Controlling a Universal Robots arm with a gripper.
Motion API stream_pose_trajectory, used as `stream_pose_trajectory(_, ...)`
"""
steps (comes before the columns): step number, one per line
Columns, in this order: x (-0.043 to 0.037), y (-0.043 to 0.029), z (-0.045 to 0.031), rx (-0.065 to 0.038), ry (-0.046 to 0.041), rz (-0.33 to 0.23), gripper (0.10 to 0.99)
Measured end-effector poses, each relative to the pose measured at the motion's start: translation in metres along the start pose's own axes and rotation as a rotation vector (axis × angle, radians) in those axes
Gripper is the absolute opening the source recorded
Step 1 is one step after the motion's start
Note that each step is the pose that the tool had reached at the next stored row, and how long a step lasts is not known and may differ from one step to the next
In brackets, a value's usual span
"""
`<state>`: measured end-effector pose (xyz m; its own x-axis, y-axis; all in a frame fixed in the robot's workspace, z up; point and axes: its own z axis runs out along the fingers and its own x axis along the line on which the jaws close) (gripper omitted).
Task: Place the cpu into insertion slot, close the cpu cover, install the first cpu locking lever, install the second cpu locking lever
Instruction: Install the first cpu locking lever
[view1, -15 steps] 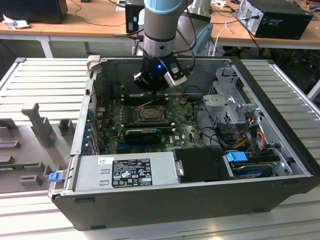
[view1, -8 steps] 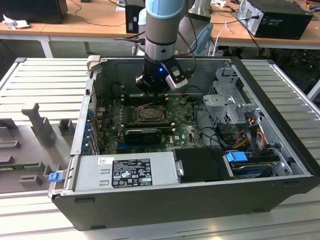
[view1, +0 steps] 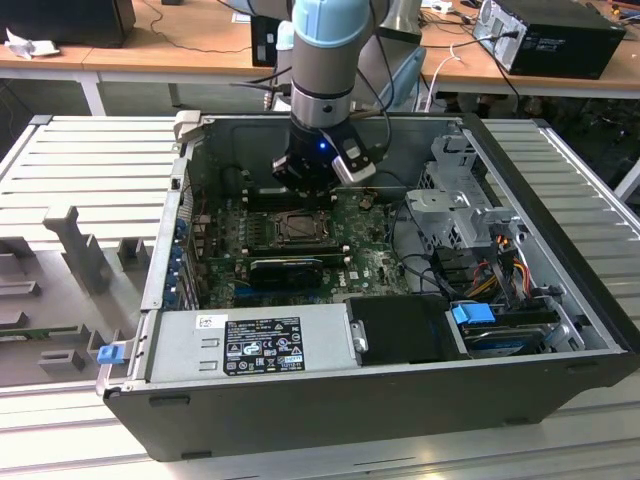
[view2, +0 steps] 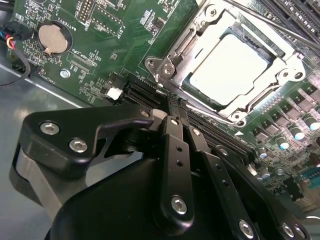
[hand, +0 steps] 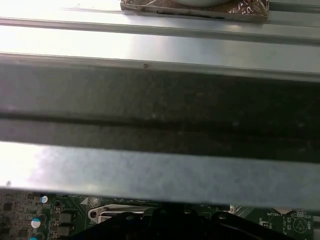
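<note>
Exterior view: arm over the open computer case

Largest is the computer case (view1: 380, 390), lying open, with the green motherboard (view1: 375, 265) inside. The hand (view1: 312, 180) hangs just beside the insertion slot (view1: 300, 228). In the second wrist view its fingers (view2: 176, 150) are pressed together, holding nothing; the cpu cover (view2: 200, 45) frames the seated cpu (view2: 227, 70).

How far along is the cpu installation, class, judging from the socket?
Done: the cpu lies in the insertion slot, and the cpu cover frames it, apparently lowered. In hand: nothing visibly held; the gripper sits beside the socket. Left: whether both locking levers are latched cannot be told.
</note>
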<state>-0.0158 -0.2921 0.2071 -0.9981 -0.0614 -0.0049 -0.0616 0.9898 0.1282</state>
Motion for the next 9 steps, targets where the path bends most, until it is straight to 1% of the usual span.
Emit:
stream_pose_trajectory(3, -0.0001, -0.0002, 0.0015, 0.002, 0.0001, 0.000, 0.106)
stream_pose_trajectory(6, -0.0001, -0.0003, 0.0021, 0.007, 0.0006, 0.000, 0.106)
stream_pose_trajectory(9, -0.0001, -0.0003, 0.0023, 0.010, 0.0007, 0.000, 0.106)
